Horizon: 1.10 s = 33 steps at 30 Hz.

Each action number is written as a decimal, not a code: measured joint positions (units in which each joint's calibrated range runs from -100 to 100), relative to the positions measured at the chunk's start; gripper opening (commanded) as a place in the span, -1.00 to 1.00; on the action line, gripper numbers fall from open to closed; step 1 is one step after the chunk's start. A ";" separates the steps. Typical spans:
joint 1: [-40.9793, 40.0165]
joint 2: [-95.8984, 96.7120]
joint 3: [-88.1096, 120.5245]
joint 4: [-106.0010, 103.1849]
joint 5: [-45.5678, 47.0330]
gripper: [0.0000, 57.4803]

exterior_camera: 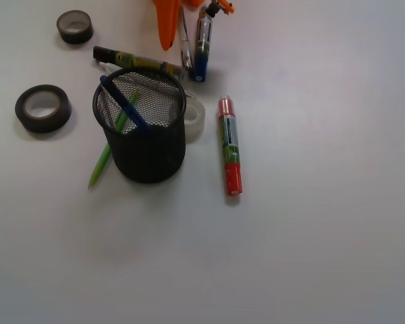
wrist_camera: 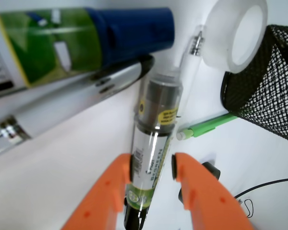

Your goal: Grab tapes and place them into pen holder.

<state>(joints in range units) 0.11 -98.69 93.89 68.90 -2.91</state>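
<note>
left to right in the front view we've got the larger black tape at left, smaller black tape upper left, pen holder centre-left, whitish tape touching its right side. our fingers straddle a black marker, whether pinching we can't tell.

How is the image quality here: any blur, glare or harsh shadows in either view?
Front view: even, soft light; only faint shadows beside the pen holder and red marker; everything fairly sharp. Wrist view: the blue-capped marker and the gripper fingers, close to the lens, are soft and look oversized; the whitish tape is bright but not blown out.
</note>
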 measured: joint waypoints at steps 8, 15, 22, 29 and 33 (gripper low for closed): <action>6.14 0.00 0.00 -26.70 3.86 -0.13; 5.99 0.00 0.00 -29.55 3.52 -0.12; 18.20 0.00 -6.29 -27.65 -5.86 -0.11; 25.08 3.48 -15.45 -15.64 -12.75 -0.11; 29.00 14.02 -23.99 -7.26 -16.02 -0.11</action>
<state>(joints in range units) 29.12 -84.67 69.90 61.64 -18.93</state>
